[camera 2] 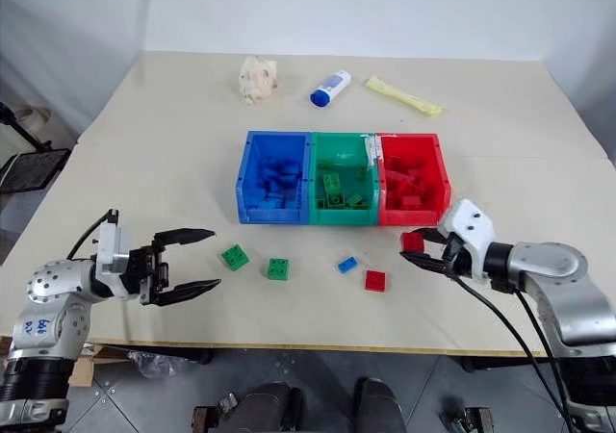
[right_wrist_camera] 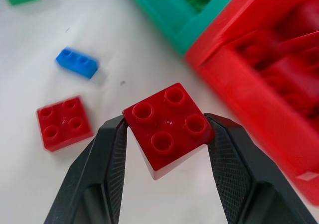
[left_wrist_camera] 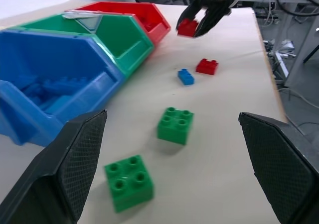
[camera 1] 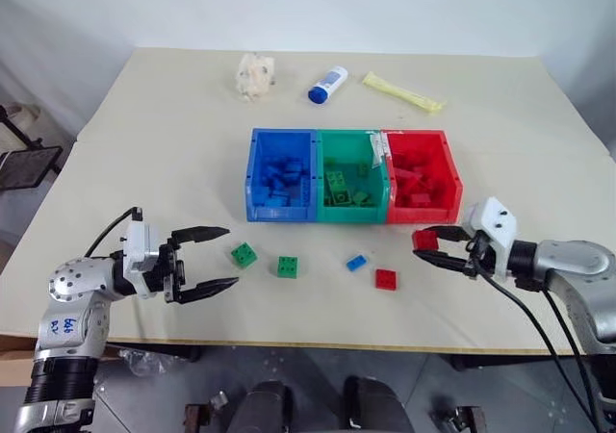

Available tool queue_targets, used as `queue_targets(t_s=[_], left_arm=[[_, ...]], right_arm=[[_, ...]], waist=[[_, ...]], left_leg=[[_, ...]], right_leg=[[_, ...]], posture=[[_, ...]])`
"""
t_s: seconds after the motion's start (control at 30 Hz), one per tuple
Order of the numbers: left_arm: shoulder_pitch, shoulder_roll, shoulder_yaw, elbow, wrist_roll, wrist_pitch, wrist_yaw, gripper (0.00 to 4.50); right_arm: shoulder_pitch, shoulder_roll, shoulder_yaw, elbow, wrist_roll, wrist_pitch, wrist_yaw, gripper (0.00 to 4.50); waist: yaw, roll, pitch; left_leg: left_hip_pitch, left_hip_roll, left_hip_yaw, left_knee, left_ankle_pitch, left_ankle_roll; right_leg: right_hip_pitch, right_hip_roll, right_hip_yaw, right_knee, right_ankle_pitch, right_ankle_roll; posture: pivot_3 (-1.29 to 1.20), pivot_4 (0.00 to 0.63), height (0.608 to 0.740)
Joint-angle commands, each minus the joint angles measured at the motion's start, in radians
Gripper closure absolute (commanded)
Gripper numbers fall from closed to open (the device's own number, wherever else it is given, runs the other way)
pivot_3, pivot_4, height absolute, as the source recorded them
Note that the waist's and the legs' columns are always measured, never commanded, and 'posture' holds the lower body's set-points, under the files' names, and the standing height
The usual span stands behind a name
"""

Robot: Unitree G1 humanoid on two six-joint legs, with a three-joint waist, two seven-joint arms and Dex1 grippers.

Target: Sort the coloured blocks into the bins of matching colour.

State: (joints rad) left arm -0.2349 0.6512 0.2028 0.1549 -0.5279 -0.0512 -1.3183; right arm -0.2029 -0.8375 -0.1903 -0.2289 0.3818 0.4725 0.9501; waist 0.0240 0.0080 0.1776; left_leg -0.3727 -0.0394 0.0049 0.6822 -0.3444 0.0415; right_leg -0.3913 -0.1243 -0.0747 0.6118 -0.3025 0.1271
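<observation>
Our right gripper (right_wrist_camera: 164, 134) pinches a red block (right_wrist_camera: 168, 127) by two opposite corners, just before the red bin (camera 1: 420, 176). We judge it light, rigid, slick. Our left gripper (camera 1: 214, 258) gapes empty.

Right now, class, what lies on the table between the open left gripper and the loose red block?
In the left eye view, between the left gripper and the red block lie two green blocks, then a small blue block.
</observation>
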Motion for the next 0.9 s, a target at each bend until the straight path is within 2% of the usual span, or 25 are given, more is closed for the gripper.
queue_targets(t_s=[0.03,0.2,0.3,0.4,0.53,0.73,0.8,0.9], left_arm=[[-0.043,-0.014,-0.015,0.045,0.017,-0.041,-0.015,0.00],[-0.094,-0.037,-0.032,0.093,0.033,-0.068,-0.018,0.00],[-0.125,-0.046,-0.040,0.114,0.043,-0.085,-0.020,0.00],[-0.146,-0.044,-0.040,0.128,0.043,-0.089,-0.025,0.00],[-0.156,-0.037,-0.038,0.139,0.044,-0.093,-0.035,0.00],[-0.162,-0.035,-0.038,0.145,0.045,-0.093,-0.038,0.00],[-0.168,-0.035,-0.038,0.153,0.048,-0.095,-0.039,0.00],[-0.169,-0.039,-0.038,0.162,0.049,-0.099,-0.038,0.00]], right_arm=[[-0.090,0.000,-0.087,-0.039,0.040,0.046,-0.089,2.48],[-0.256,0.026,-0.032,0.102,0.003,0.027,-0.128,2.48],[-0.392,0.069,0.047,0.282,-0.077,-0.050,-0.153,2.48],[-0.462,0.095,0.085,0.390,-0.120,-0.095,-0.160,1.50],[-0.494,0.103,0.092,0.423,-0.131,-0.129,-0.150,0.17],[-0.391,0.039,0.065,0.265,-0.084,-0.061,-0.077,0.08],[-0.325,0.012,0.045,0.189,-0.037,-0.014,-0.035,0.08],[-0.142,-0.056,-0.031,0.077,0.031,0.012,0.062,0.08]], waist=[[-0.004,0.000,0.000],[-0.021,0.000,0.000],[-0.027,0.000,0.000],[-0.028,0.000,0.000],[-0.026,0.000,0.000],[-0.023,0.000,0.000],[-0.021,0.000,0.000],[-0.018,0.000,0.000]], left_leg=[[0.000,0.000,0.000,0.000,0.000,0.000],[0.001,0.001,0.002,0.000,0.000,0.000],[0.000,0.000,0.001,0.000,0.000,0.000],[0.000,-0.001,0.003,0.000,0.000,0.001],[-0.001,-0.001,0.002,0.000,0.000,0.001],[-0.001,-0.001,0.001,0.000,0.000,0.001],[-0.001,-0.001,0.000,0.000,0.000,0.001],[-0.002,-0.001,0.000,0.001,0.000,0.001]], right_leg=[[0.000,0.000,-0.001,0.000,0.000,0.000],[-0.001,0.001,-0.002,0.001,0.000,0.000],[-0.001,0.000,-0.002,0.002,0.000,0.000],[-0.001,0.000,-0.004,0.002,0.000,0.000],[-0.002,-0.001,-0.004,0.004,0.000,0.000],[-0.002,-0.001,-0.004,0.005,0.000,0.000],[-0.002,-0.001,-0.004,0.005,0.000,0.000],[-0.002,-0.002,-0.005,0.004,0.000,0.000]], posture=[[0.00,0.150,0.740],[0.00,0.150,0.740],[0.00,0.150,0.740],[0.00,0.150,0.740],[0.00,0.150,0.740],[0.00,0.150,0.740],[0.00,0.150,0.740],[0.00,0.150,0.740]])
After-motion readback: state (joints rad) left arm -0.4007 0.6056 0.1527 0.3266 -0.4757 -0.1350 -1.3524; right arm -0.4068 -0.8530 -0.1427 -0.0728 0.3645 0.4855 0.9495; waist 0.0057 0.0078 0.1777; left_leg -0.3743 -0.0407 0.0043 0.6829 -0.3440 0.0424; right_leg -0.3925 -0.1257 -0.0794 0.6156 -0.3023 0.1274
